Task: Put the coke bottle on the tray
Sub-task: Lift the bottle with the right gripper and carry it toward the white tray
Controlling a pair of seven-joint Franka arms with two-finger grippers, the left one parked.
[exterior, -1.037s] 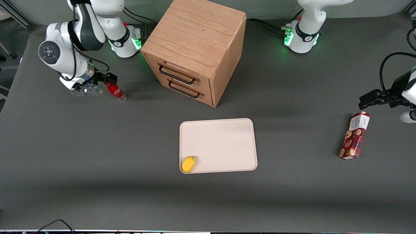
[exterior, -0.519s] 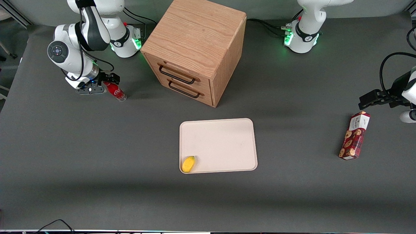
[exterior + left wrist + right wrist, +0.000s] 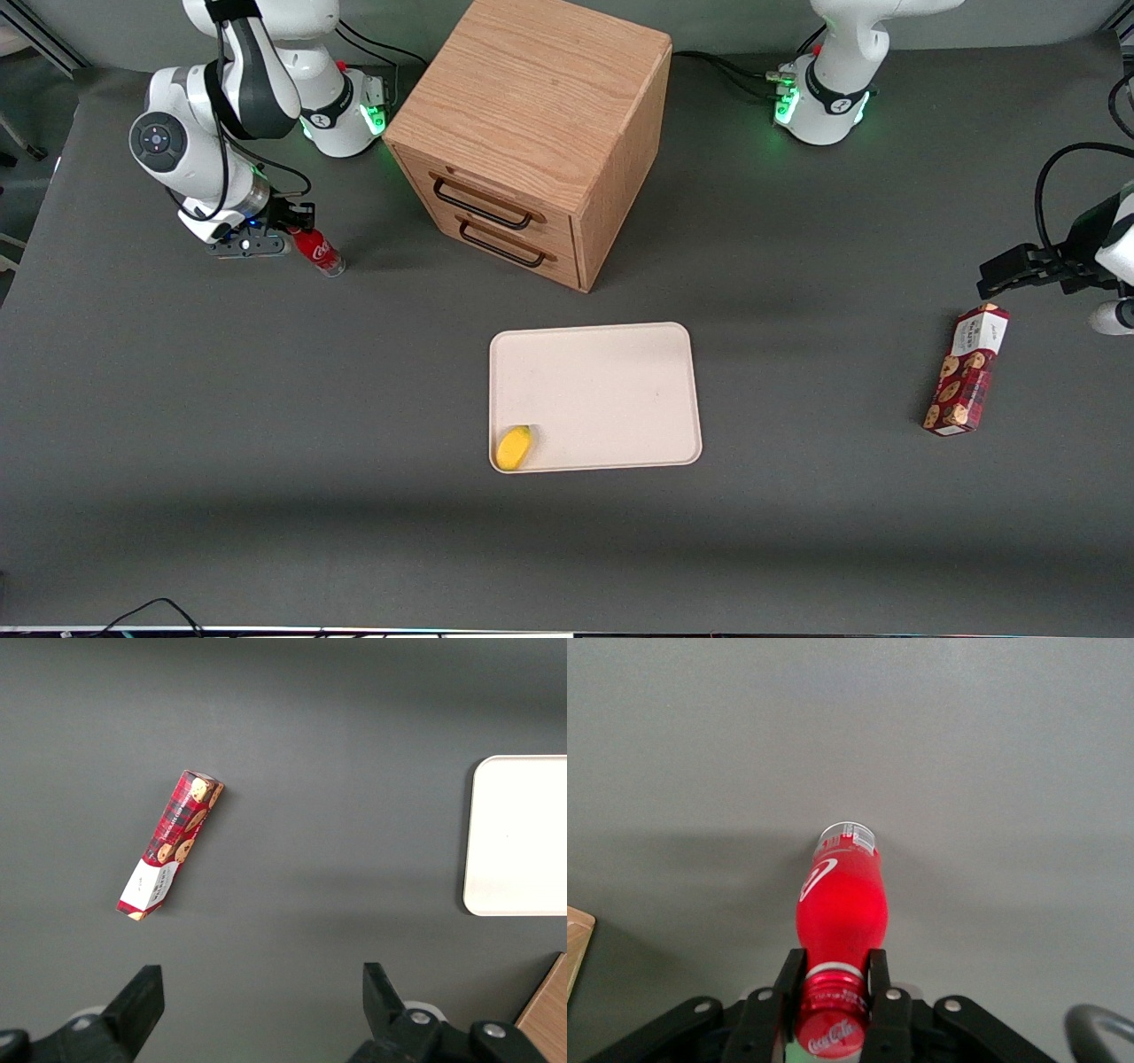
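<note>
The coke bottle (image 3: 321,251) stands on the dark table toward the working arm's end, beside the wooden cabinet. In the right wrist view its red body (image 3: 839,904) and red cap sit between the two black fingers (image 3: 786,979). My gripper (image 3: 295,232) is at the bottle's neck, shut on it just under the cap (image 3: 833,1003). The bottle's clear base rests on the table. The cream-white tray (image 3: 611,372) lies flat mid-table, nearer the front camera than the cabinet, well away from the gripper.
The wooden drawer cabinet (image 3: 532,133) stands between the bottle and the tray's side of the table. A small yellow object (image 3: 513,447) lies in the tray's near corner. A red-brown cookie box (image 3: 967,369) lies toward the parked arm's end, also in the left wrist view (image 3: 170,842).
My gripper came down to the bottle's neck, and its fingers closed on it. The bottle has stayed in place.
</note>
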